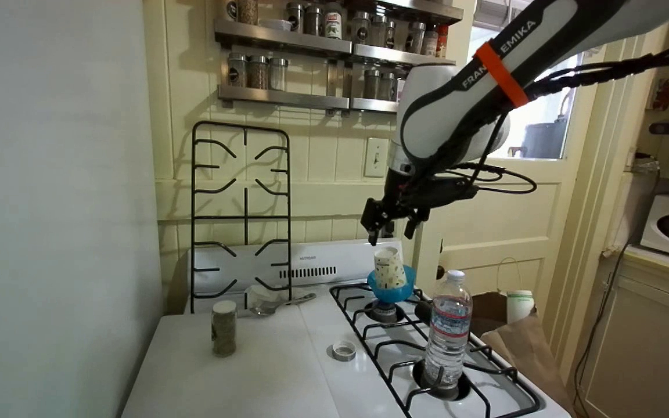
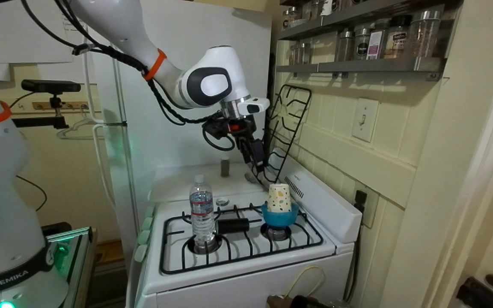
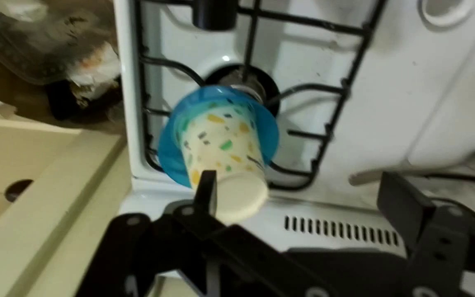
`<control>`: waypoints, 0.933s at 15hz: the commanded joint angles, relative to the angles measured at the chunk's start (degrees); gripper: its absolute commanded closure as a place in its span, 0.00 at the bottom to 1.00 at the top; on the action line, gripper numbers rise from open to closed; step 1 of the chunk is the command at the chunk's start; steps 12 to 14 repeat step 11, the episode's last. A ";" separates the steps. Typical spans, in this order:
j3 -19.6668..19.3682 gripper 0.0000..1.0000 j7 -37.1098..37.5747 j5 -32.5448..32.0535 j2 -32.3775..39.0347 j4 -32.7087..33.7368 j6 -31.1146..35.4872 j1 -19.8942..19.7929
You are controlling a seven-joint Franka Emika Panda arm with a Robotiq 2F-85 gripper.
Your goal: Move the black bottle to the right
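Black bottle (image 2: 232,226): seen lying on its side on the burner grate (image 3: 346,84), near the blue bowl (image 2: 280,217) but apart from it.
Black bottle's long axis: aimed roughly at the blue bowl; set crosswise to the spread of the jaws in the wrist view.
Way from the jaws: lower down and past the blue bowl; a route clear of the patterned cup (image 2: 279,197) seems to be called for.
Robotiq gripper (image 3: 297,183): poised higher than the blue bowl, jaws parted wide, nothing gripped.
Black bottle's make: opaque, smooth-looking cylinder; whether metal or plastic cannot be told; rolling on the burner grate may be expected.
Blue bowl's make: round-sided, glossy, apparently translucent plastic.
Patterned cup's make: tapered, seemingly paper, cream, flecked with green, orange and grey; turned upside down in the blue bowl.
Water bottle (image 2: 202,214): stood upright on the far side of the black bottle from the blue bowl; ribbed clear plastic, red-banded label, white cap.
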 commanded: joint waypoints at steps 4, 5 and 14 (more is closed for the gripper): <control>3.81 0.00 -19.67 24.92 3.91 4.95 10.89 6.80; 4.57 0.00 -24.29 29.07 4.78 6.14 10.59 7.77; 6.14 0.00 -28.88 30.86 5.95 7.73 9.23 7.42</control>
